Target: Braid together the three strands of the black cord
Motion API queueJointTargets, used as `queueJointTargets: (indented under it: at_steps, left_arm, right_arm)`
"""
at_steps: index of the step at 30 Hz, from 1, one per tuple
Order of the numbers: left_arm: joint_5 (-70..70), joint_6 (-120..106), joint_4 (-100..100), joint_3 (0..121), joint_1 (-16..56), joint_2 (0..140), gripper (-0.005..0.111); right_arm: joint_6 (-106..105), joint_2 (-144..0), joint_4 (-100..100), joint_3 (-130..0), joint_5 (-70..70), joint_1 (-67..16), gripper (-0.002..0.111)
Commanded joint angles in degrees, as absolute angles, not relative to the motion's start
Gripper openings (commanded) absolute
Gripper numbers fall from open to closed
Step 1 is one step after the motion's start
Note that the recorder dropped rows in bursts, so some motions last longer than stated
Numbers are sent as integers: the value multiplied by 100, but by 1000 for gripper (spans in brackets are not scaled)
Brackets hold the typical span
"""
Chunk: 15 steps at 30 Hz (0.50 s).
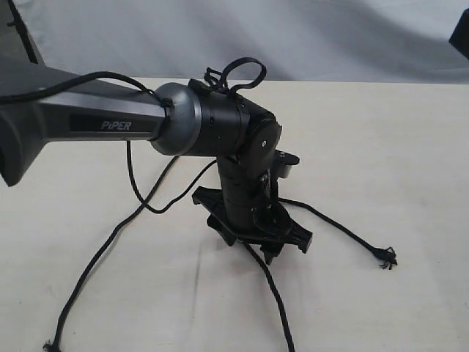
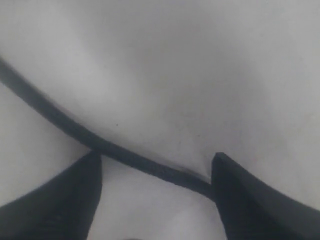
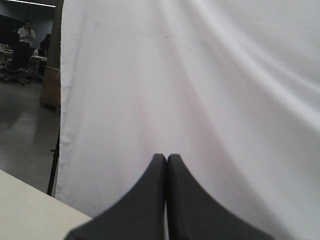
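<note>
Plainly limp, light stuff: the black cord (image 1: pixel 95 265) lies across the middle of the table (image 1: pixel 396 132), its three strands (image 1: pixel 333 222) fanning outward. Left gripper (image 2: pixel 156 159) parted astride one strand, clamping nothing; right gripper (image 3: pixel 166 161) closed tight, empty. Likely best pinched crosswise, clear of the frayed tips (image 1: pixel 385 257).

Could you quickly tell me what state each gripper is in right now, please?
The left gripper is open; a strand runs across the gap, not gripped.
The right gripper is closed, holding nothing.

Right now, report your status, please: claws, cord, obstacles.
Left claw open over one thin black round strand. Right claw shut, empty. Three strands spread apart, unbraided. No obstacle seen.
</note>
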State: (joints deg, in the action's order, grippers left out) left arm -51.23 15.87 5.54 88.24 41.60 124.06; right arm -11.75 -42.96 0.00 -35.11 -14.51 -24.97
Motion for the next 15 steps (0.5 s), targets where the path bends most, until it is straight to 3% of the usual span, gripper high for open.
queueJointTargets:
  at_steps: [1,6,8,13,15]
  left_arm:
    - [-5161,1694,516,8847,4190,12519,61]
    - [-5435,1682,505,8847,4190,12546,52]
    - [-5697,1476,505,8847,4190,12546,41]
    - [-6362,663,486,8847,4190,12546,0]
    - [-6583,317,350,8847,4190,12534,0]
  right_arm:
    - [-1180,-4305,0,-3495,-1478,-2477,0]
    - [-1180,-4305,0,-3495,-1478,-2477,0]
    - [-1180,-4305,0,-3495,-1478,-2477,0]
    - [-1180,-4305,0,-3495,-1490,-2477,0]
    - [-1180,-4305,0,-3495,-1490,-2477,0]
